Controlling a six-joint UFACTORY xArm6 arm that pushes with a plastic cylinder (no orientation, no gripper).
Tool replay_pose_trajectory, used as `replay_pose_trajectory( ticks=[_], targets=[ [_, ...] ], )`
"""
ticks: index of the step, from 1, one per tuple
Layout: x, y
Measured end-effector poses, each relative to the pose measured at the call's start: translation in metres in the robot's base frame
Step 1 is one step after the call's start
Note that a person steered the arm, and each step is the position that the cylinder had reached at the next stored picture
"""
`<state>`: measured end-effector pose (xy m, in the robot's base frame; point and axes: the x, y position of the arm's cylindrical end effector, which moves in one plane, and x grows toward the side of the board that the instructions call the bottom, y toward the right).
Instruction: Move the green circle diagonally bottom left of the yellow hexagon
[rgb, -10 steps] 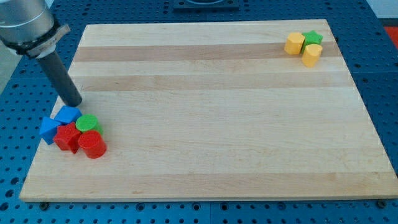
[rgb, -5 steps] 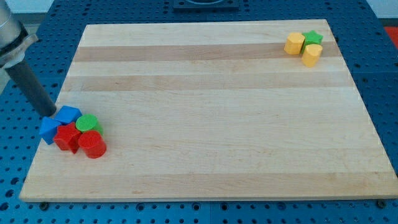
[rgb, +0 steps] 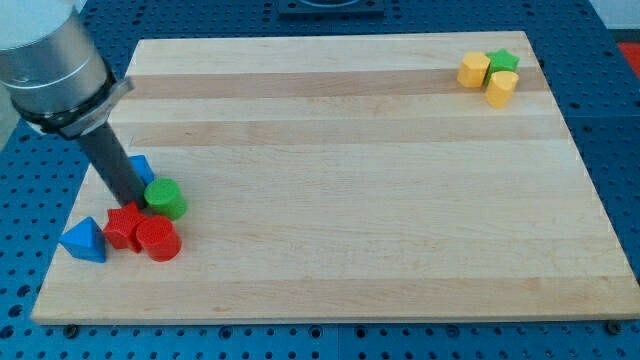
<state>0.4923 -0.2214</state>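
The green circle (rgb: 165, 199) lies near the board's left side, low in the view. My tip (rgb: 136, 203) is just left of it, touching or nearly touching, between it and a blue block (rgb: 141, 167) partly hidden behind the rod. The yellow hexagon (rgb: 473, 69) sits far off at the view's top right, next to a green star (rgb: 504, 61) and a yellow heart (rgb: 501, 88).
A red star-like block (rgb: 123, 225) and a red cylinder (rgb: 158, 240) lie just below my tip. A blue triangle (rgb: 84, 241) lies further left, near the wooden board's (rgb: 340, 180) left edge.
My tip swung left off the board's edge, then came back into the cluster. The green circle shifted right, the blue triangle slid down-left, and the red blocks moved slightly down.
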Motion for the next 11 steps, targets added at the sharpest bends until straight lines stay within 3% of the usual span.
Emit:
replay_pose_trajectory(
  ticks=[3,10,11],
  targets=[
    [0.007,0.022],
    [0.003,0.241],
    [-0.013,0.271]
  ],
)
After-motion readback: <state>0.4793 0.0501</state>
